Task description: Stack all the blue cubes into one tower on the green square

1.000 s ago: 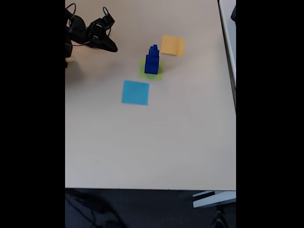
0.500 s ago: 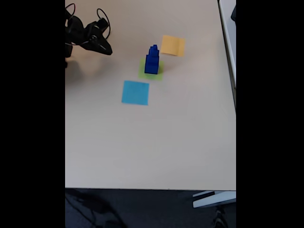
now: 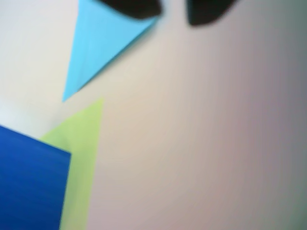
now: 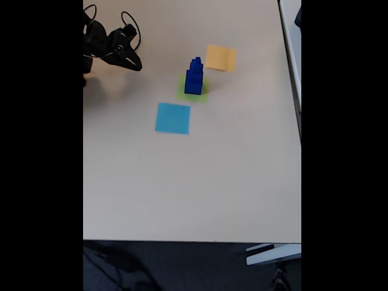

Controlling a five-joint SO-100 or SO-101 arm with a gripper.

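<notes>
The blue cubes [image 4: 194, 77] stand as one tapering tower on the green square [image 4: 204, 92], largest at the bottom, in the fixed view. My gripper [image 4: 134, 63] is at the table's far left, well apart from the tower and off the table surface. In the wrist view the bottom blue cube [image 3: 29, 182] fills the lower left corner on the green square [image 3: 82, 143]. The two dark tips of my gripper [image 3: 173, 12] show at the top edge with a gap and nothing between them.
A light-blue paper square [image 4: 173, 118] lies in front of the tower and appears in the wrist view as a light-blue paper triangle [image 3: 100, 43]. An orange-yellow paper square [image 4: 220, 58] lies behind right of the tower. The beige table [image 4: 194, 182] ends at the front edge.
My gripper has drawn back to the left, away from the tower, mostly in the first half second. The tower and paper squares have not moved.
</notes>
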